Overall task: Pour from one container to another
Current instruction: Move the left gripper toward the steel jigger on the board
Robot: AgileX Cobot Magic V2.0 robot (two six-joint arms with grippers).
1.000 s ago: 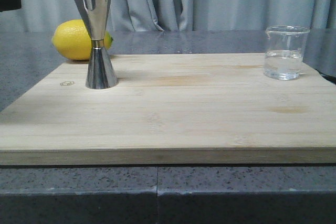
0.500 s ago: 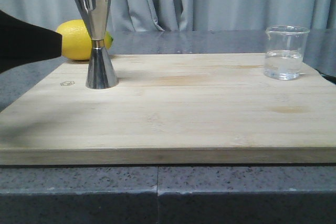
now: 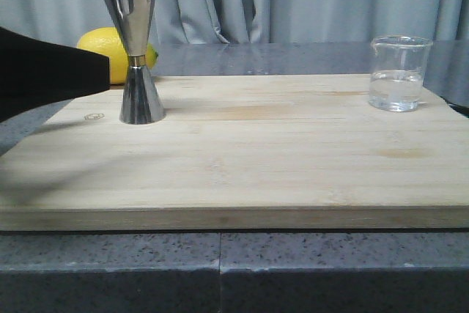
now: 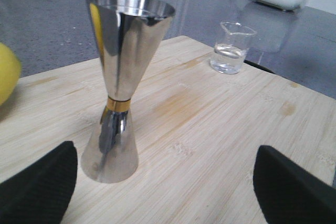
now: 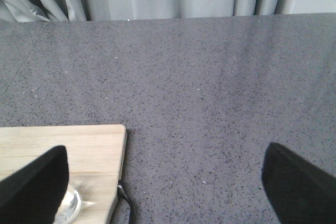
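left end effector [image 4: 165,182] gapes wide, just left of the jigger [image 3: 136,49] (top-heavy, slick steel: grip its gold waist). far right of the jigger, the fragile beaker [image 3: 399,72]; right end effector [image 5: 163,184] spread beside it.

No legible text is found anywhere on the work surface.
A small stamped mark [image 3: 93,116] is seen on the wooden board [image 3: 256,159] near the jigger [image 3: 136,49], but it cannot be read.
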